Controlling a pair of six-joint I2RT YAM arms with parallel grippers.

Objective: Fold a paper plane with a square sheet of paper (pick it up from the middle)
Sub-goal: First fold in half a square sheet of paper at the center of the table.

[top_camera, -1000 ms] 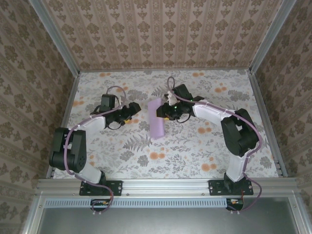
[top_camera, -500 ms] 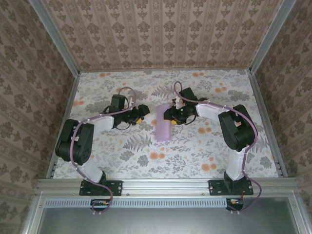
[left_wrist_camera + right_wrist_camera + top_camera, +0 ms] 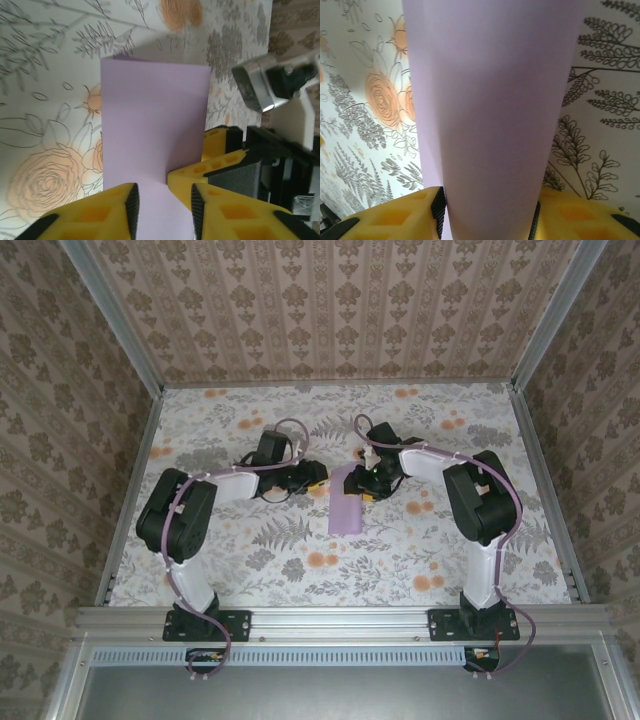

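The right pincer [image 3: 489, 205] is clamped across the folded lilac sheet of paper [image 3: 346, 502], which reaches toward 6 o'clock from it near the centre of the desk [image 3: 250, 550]. The left pincer [image 3: 164, 200], jaws narrowly apart, hovers by the sheet's 9 o'clock edge. This looks like an early fold; next, the left must pinch that edge squarely.

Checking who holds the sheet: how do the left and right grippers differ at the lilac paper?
The right gripper has its jaws pinched on the lilac paper, which bows between them; the left gripper has its jaws apart over the paper's face, with no grip visible. The right gripper reaches in from the paper's right, the left gripper from its left. Both have yellow fingers.
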